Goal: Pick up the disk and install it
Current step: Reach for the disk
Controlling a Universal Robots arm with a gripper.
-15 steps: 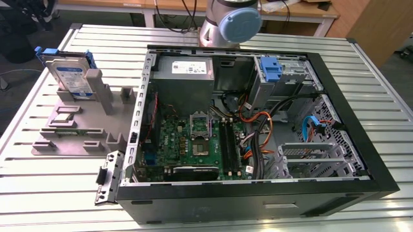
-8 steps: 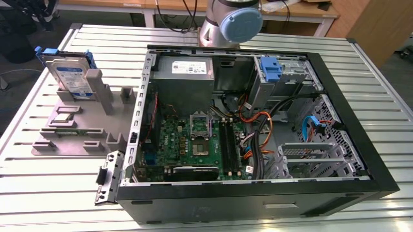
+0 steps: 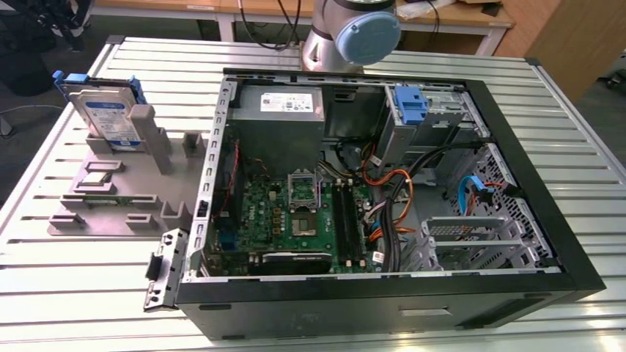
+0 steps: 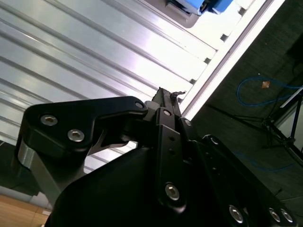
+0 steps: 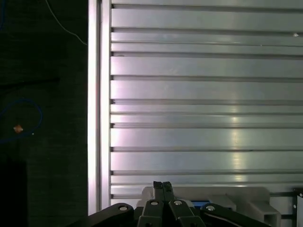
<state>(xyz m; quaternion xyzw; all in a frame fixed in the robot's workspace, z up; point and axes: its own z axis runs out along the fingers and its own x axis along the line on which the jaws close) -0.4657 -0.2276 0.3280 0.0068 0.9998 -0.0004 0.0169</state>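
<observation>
In both wrist views the gripper [image 5: 162, 185] [image 4: 164, 93] is seen with its fingertips pressed together on nothing, held over the ribbed aluminium table [image 5: 203, 94] close to its edge. In the exterior view the open computer case [image 3: 372, 295] is found nearest, with its motherboard [image 3: 293, 213] exposed, and a grey fixture [image 3: 108, 202] is set just beside it toward the exterior view's left. At the fixture's far end the disk [image 3: 101, 111] is stood upright in a slot, apart from the case, and the arm [image 3: 352, 33] is seen beyond the case.
</observation>
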